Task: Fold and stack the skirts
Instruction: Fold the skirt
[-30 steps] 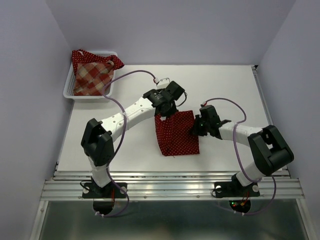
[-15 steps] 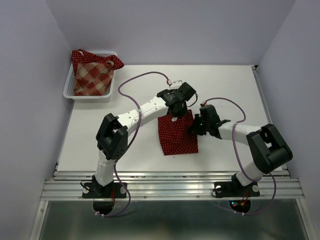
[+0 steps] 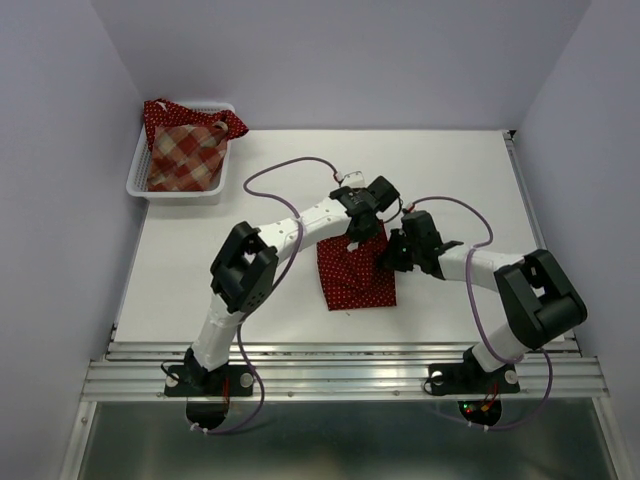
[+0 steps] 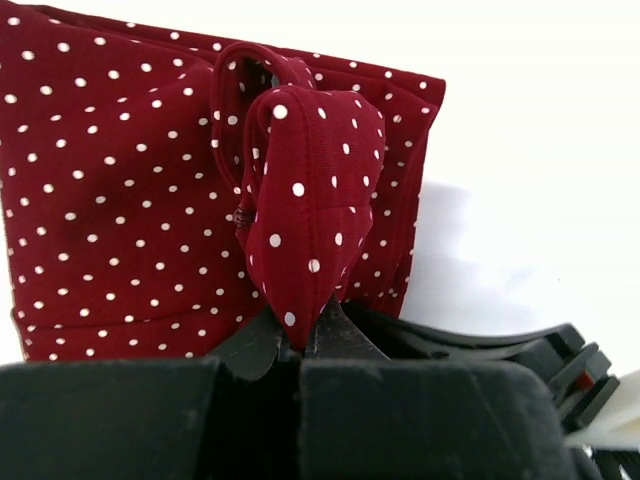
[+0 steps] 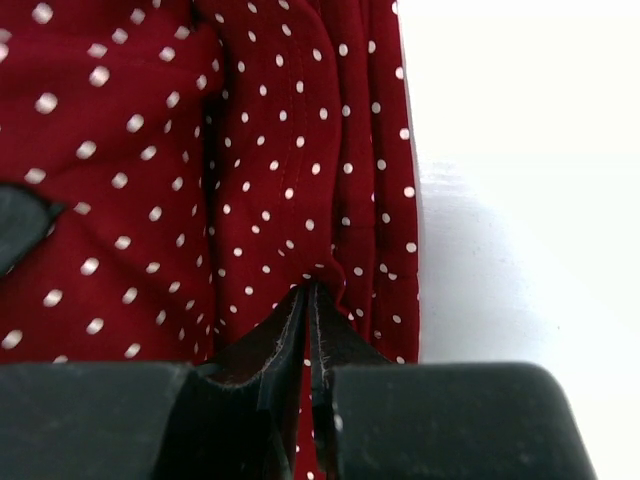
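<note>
A dark red polka-dot skirt lies partly folded in the middle of the table. My left gripper is over its far right corner, shut on a raised fold of it; the left wrist view shows the pinched fold rising from the gripper. My right gripper is at the skirt's right edge, shut on that edge; the right wrist view shows the cloth bunched at the gripper. A plaid skirt and another dark red polka-dot skirt lie in the basket.
The white mesh basket stands at the table's far left corner, against the left wall. Purple walls close in the left, back and right sides. A metal rail runs along the near edge by the arm bases.
My left gripper has moved to the right over the skirt, carrying its pinched edge with it, so the skirt now looks narrower. My right gripper has stayed in place.
</note>
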`<state>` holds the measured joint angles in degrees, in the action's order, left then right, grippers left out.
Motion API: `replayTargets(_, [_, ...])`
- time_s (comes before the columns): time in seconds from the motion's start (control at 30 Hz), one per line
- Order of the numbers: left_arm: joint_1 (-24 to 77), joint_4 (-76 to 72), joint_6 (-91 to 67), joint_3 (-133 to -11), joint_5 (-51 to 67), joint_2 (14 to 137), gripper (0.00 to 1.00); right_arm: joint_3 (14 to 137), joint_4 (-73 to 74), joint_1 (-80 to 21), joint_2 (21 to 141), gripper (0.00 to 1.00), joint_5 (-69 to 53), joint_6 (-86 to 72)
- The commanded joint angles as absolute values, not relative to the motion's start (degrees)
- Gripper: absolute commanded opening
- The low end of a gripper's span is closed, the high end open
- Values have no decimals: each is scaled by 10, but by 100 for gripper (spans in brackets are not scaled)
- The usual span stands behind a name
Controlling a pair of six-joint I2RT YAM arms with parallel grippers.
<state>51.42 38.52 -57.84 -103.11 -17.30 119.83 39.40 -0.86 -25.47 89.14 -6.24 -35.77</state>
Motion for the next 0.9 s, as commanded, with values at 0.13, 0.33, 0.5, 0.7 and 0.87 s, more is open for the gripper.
replayTargets(0.13, [536,396,-574,-1104,-207,1204,42,400,134,-254,828,14,1,-340])
replayTargets(0.33, [555,376,-537,-1128,-185,1183,89,426,241,-249,691,25,132,-353])
replayTargets(0.5, [558,359,-523,-1133,-174,1165,99,441,308,-243,610,36,225,-367])
replayTargets(0.7, [557,361,-508,-1124,-194,1124,99,481,325,-243,546,100,127,-316])
replayTargets(0.87, [534,343,-489,-1067,-214,1068,99,482,259,-243,554,100,-21,-274])
